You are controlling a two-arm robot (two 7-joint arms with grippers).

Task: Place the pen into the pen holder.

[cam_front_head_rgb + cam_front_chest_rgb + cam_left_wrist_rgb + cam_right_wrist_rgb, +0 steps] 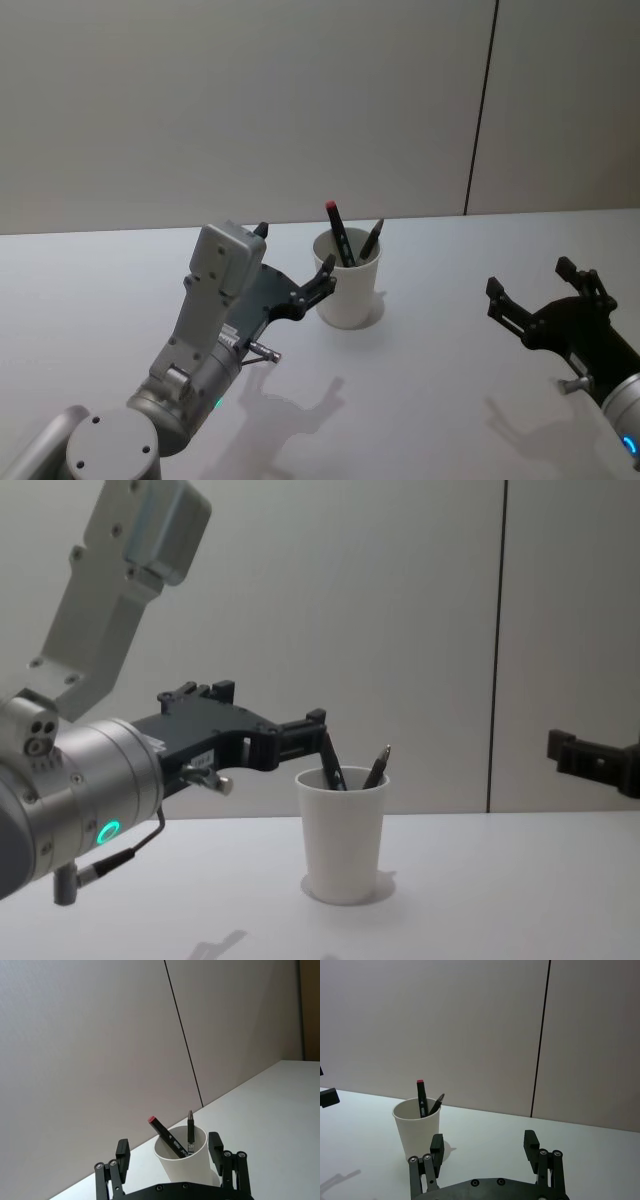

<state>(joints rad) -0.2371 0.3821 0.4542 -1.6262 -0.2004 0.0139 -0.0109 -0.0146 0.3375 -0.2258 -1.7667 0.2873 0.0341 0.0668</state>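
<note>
The pen holder [347, 295] is a white paper cup standing upright on the table. Two pens lean inside it: a black pen with a red cap [337, 232] and a dark pen [371, 240]. My left gripper [294, 250] hovers just left of the cup's rim, open, with nothing between its fingers. The left wrist view looks past that gripper [169, 1146] at the cup [184, 1162] and the red-capped pen [165, 1135]. From the side, the cup [343, 830] stands just beyond the left gripper [300, 735]. My right gripper [530, 277] is open and empty, well to the cup's right.
The white table [430, 400] is bare around the cup. A grey wall with a dark vertical seam [482, 110] runs behind the table's far edge.
</note>
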